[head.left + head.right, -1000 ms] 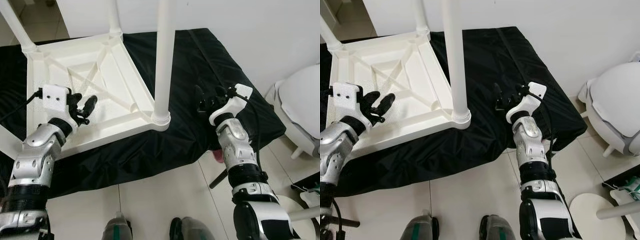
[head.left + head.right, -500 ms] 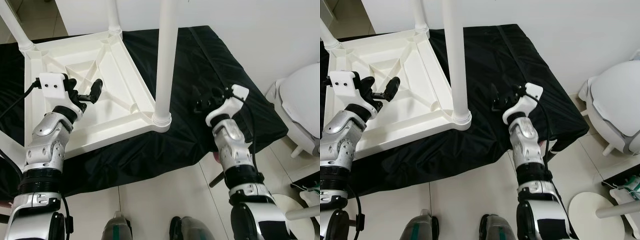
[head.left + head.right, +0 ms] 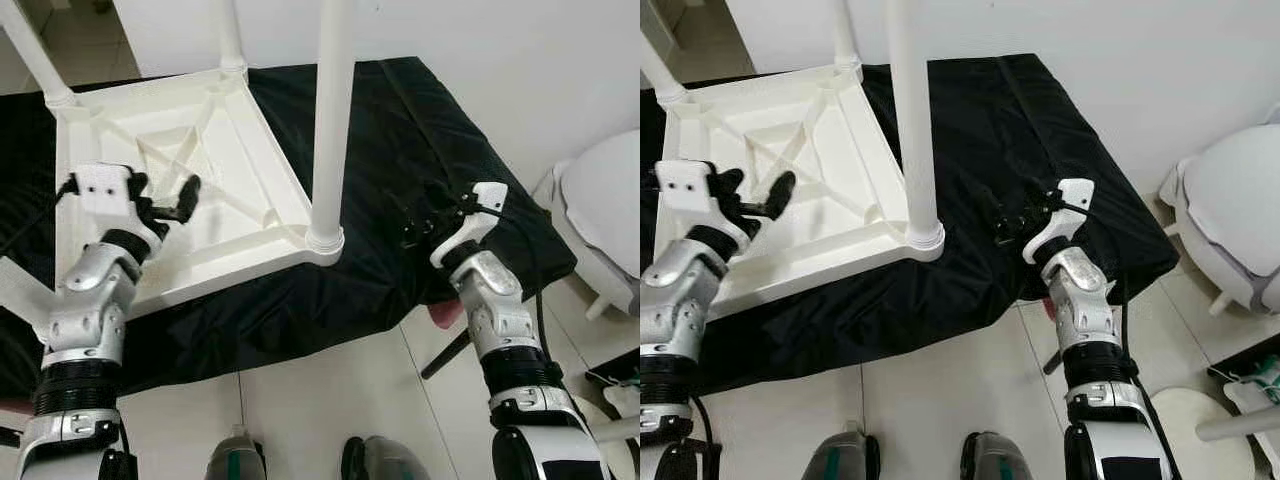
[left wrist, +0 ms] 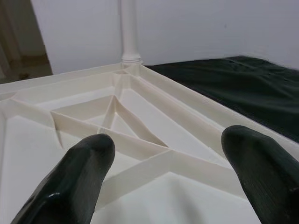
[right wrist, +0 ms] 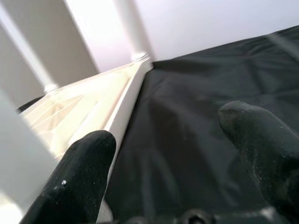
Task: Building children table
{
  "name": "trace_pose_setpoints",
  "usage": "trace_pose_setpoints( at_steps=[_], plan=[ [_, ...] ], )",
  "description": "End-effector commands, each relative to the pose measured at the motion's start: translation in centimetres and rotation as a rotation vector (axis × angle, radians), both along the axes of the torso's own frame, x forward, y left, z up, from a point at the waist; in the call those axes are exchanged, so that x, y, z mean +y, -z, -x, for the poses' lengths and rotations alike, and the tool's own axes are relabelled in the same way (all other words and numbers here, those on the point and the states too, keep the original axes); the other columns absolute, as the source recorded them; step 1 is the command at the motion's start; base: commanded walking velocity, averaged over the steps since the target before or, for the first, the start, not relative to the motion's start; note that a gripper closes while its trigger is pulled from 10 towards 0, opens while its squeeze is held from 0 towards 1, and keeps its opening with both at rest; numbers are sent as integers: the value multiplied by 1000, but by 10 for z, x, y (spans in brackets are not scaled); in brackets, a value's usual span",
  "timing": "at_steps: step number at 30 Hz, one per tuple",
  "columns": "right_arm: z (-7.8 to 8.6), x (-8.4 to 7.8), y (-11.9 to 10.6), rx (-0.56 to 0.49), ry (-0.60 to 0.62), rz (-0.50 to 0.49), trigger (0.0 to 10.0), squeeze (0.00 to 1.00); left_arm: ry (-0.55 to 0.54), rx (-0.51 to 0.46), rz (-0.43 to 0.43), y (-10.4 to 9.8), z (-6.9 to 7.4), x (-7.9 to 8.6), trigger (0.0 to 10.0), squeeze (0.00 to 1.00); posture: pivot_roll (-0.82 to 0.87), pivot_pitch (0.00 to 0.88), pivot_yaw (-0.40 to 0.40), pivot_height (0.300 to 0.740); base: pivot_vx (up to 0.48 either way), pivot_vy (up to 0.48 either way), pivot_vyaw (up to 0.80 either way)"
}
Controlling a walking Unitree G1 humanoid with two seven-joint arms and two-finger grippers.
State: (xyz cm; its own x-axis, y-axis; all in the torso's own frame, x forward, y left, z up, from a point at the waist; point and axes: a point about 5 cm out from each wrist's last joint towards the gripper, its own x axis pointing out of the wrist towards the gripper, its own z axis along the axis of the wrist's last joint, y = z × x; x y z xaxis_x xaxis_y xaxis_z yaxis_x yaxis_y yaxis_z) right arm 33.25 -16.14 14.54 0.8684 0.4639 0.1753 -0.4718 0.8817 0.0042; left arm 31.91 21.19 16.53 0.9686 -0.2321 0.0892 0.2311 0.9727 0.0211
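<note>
Black cloth (image 3: 400,140) carries the upturned table (image 3: 240,150); both the left gripper (image 3: 165,205) and the right gripper (image 3: 1005,220) are spread and empty (the near leg (image 3: 330,120) should be gripped squarely

Even, bright indoor light from above; shadows are soft and short. The white tabletop (image 3: 170,190) and wall (image 3: 520,60) run near overexposure, while the black cloth (image 3: 400,150) keeps faint sheen along its folds. Head views are sharp, with mild bending of straight lines toward the edges. In both wrist views the near fingertips (image 4: 70,182) are blurred; the right wrist view is hazy and washed out at the top.
</note>
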Motion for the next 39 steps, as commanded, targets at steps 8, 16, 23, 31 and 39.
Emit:
trace_pose_setpoints(
  at_steps=[8, 16, 23, 31, 39],
  plan=[
    [5, 23, -2, -8, -102, -24, 10000, 0, 92, 104, -161, 27, -4, -22, 10000, 0, 20, 0, 23, 740, 0, 0, 0],
    [9, 18, 4, 4, -48, -54, 10000, 0, 127, 129, -146, 35, 0, -25, 10000, 0, -2, 0, 36, 740, 0, 0, 0],
    [10, 14, 4, 4, -52, -35, 10000, 0, 253, 132, -220, 28, -2, -27, 10000, 0, -6, 0, 35, 740, 0, 0, 0],
    [8, 15, 2, 1, -53, -33, 10000, 0, 393, 126, -313, 22, -1, -32, 10000, 0, 0, 0, 35, 740, 0, 0, 0],
    [9, 15, 3, 2, -48, -24, 10000, 0, 547, 132, -330, 18, 7, -42, 10000, 0, -2, 0, 36, 740, 0, 0, 0]
  ],
)
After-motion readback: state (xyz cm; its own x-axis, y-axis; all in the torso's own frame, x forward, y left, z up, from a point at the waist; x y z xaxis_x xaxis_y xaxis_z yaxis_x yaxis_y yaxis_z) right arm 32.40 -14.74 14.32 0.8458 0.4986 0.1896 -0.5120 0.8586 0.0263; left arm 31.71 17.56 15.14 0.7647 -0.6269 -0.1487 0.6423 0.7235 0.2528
